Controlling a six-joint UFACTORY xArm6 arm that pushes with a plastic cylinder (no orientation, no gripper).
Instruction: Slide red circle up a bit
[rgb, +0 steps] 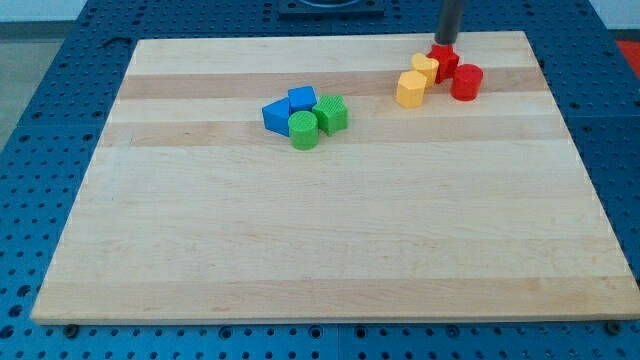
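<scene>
**Operator:** Circle first. Where's the red one?

**Observer:** You'll find the red circle (466, 82) at the far right of the worktop (330, 240), the rightmost piece of a small cluster. It stands upright, a short cylinder, touching or just beside a second red block (444, 62) on its far-left side; that one's shape is hard to make out.

**Operator:** And my tip?

**Observer:** Your rod comes down from the far edge, and my tip (443, 44) sits at the far side of that second red block, touching it or very nearly. It is not on the red circle, which lies just to the near right of it. As for a hand, you have none to check: the arm ends in the bare rod, so spread or pressed together does not apply.

**Operator:** What else is around?

**Observer:** Left of the reds you'll see a yellow heart (425, 67) and, nearer, a yellow hexagon-like block (410, 89), close together. Well apart, toward the middle, sits another group: a blue cube (301, 99), a blue block (276, 115) left of it, a green star-like block (331, 113) and a green cylinder (304, 130) nearest you.
</scene>
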